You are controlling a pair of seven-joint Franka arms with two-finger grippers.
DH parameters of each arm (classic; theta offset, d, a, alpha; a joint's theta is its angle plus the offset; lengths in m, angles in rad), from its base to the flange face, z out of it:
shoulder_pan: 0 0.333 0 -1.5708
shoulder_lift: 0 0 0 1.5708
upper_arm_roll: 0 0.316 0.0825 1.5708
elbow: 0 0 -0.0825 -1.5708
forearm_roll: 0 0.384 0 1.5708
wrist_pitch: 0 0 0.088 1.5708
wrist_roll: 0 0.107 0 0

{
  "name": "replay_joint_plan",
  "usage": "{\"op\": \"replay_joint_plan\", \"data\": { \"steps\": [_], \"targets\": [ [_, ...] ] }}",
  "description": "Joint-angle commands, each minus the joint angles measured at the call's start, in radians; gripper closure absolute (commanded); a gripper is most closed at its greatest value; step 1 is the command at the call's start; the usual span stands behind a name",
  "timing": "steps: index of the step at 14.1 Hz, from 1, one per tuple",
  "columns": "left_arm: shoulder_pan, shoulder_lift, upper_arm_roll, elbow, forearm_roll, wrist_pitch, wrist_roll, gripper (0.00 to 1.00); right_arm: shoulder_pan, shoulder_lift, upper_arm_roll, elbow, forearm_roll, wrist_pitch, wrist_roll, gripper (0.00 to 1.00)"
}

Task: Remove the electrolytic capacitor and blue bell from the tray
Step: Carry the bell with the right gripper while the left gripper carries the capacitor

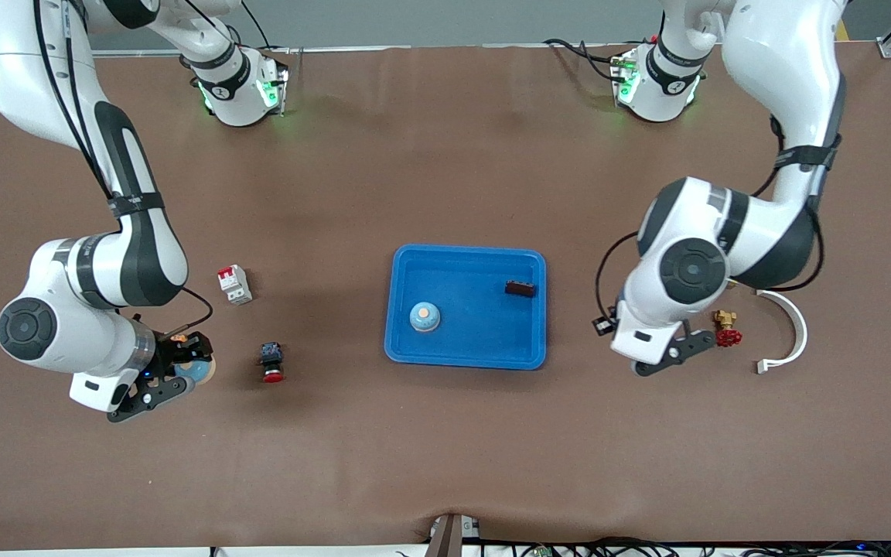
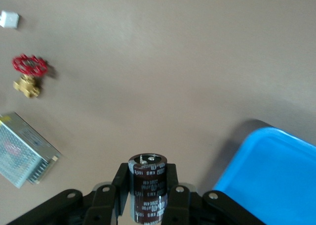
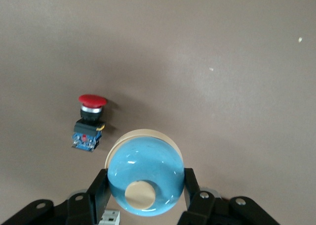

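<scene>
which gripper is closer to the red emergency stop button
Right. The right gripper, shut on a blue bell, is beside the emergency stop button. The left gripper, holding an electrolytic capacitor, is past the tray, near the left arm's end.

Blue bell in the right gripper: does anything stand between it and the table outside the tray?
Nothing visible does. The right gripper is shut on the blue bell over the table, outside the tray, toward the right arm's end. The red push button stands beside it, apart, not under it.
</scene>
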Motion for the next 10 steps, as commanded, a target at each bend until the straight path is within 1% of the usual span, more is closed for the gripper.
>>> {"op": "replay_joint_plan", "data": {
  "steps": [1, 3, 5, 6, 8, 10],
  "targets": [
    [0.05, -0.105, -0.009, -0.143, -0.003, 0.066, 0.12, 1.0, -0.015, 0.025, 0.018, 0.023, -0.009, 0.026, -0.021, 0.57],
    [0.083, -0.177, -0.01, -0.274, -0.003, 0.167, 0.188, 1.0, -0.017, 0.042, 0.018, 0.024, -0.01, 0.031, -0.045, 0.57],
    [0.105, -0.261, -0.01, -0.424, -0.006, 0.28, 0.247, 1.0, -0.024, 0.062, 0.018, 0.017, -0.009, 0.055, -0.108, 0.57],
    [0.132, -0.3, -0.013, -0.49, -0.008, 0.317, 0.286, 1.0, -0.032, 0.073, 0.018, 0.009, -0.009, 0.071, -0.132, 0.57],
    [0.157, -0.372, -0.018, -0.596, -0.012, 0.36, 0.375, 1.0, -0.035, 0.076, 0.018, -0.023, -0.009, 0.109, -0.166, 0.57],
    [0.17, -0.412, -0.019, -0.671, -0.014, 0.4, 0.416, 1.0, -0.04, 0.077, 0.018, -0.058, -0.007, 0.132, -0.172, 0.57]
  ]
}}
